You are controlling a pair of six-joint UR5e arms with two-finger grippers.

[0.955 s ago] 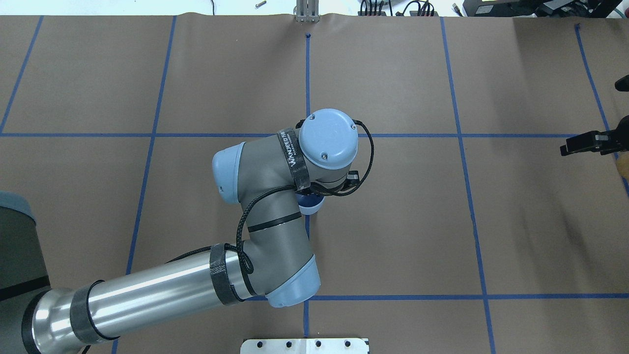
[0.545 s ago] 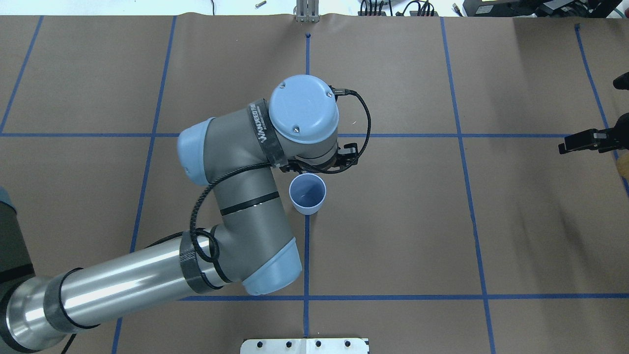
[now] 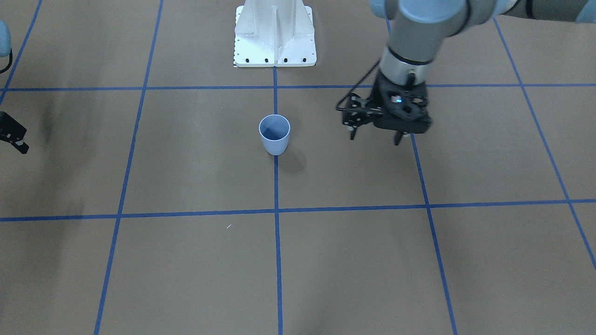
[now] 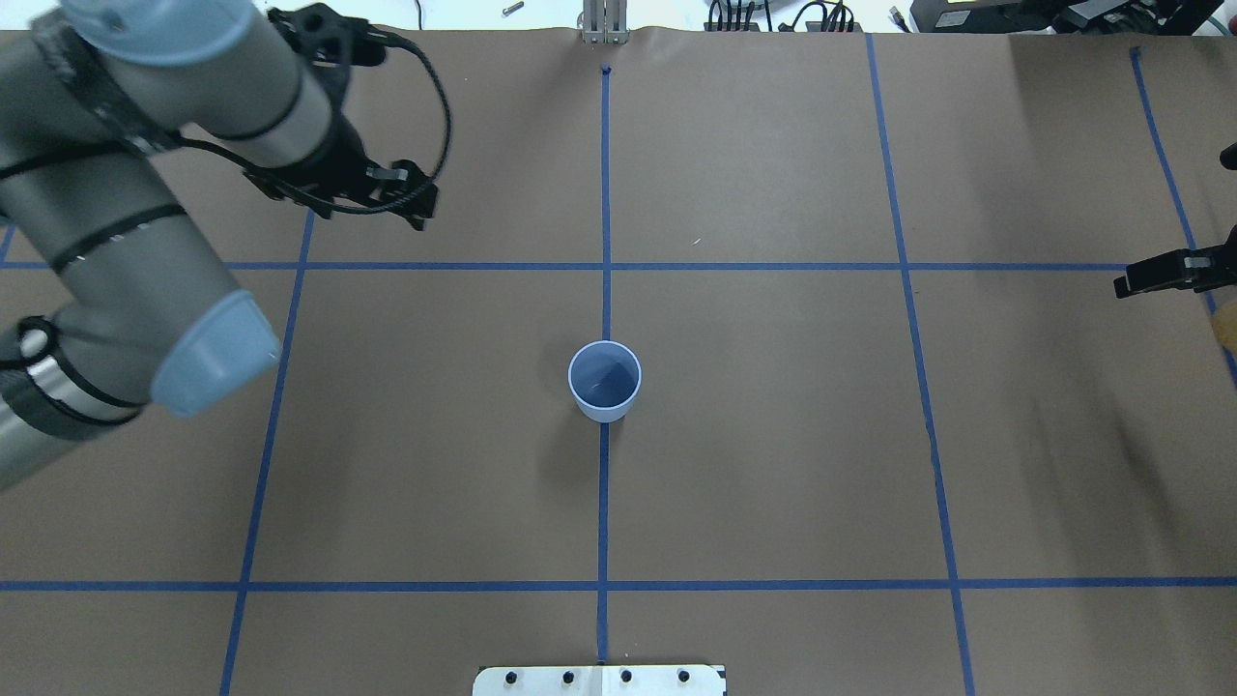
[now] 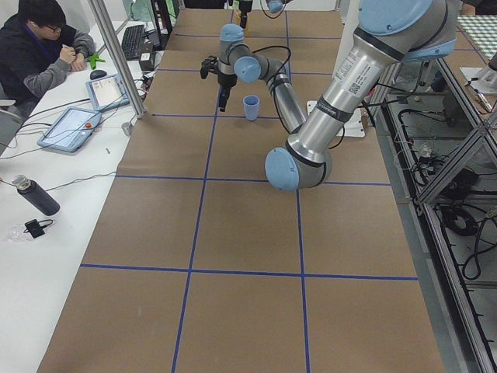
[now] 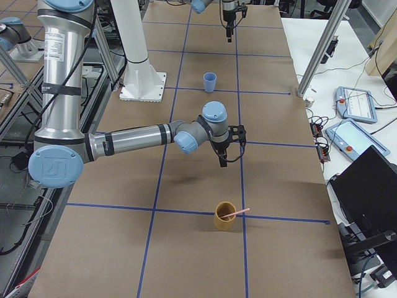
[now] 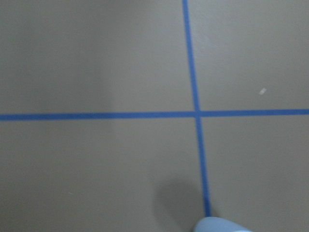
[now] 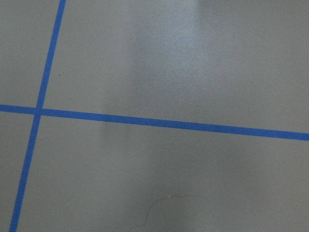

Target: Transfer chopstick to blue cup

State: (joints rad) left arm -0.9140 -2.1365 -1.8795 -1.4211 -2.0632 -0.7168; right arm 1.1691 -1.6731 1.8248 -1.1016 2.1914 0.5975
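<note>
The blue cup [image 4: 604,380] stands upright and empty on the centre tape line; it also shows in the front view [image 3: 274,134] and at the bottom edge of the left wrist view [image 7: 222,226]. My left gripper [image 3: 375,138] is open and empty, hanging above the table well to the cup's left and farther from the robot [image 4: 387,198]. The chopstick [image 6: 234,213], a pale pink stick, leans in a yellow-brown cup [image 6: 224,218] at the table's right end. My right gripper [image 4: 1126,283] hovers near that end; it is open.
The table is covered in brown paper with a grid of blue tape lines. A white base plate [image 3: 274,32] sits at the robot's edge. A person, tablets and a bottle are on a side desk [image 5: 78,124] beyond the far edge.
My left arm has swung away from above the blue cup toward the far left of the table, uncovering the cup. The cup and the right gripper have stayed in place.
</note>
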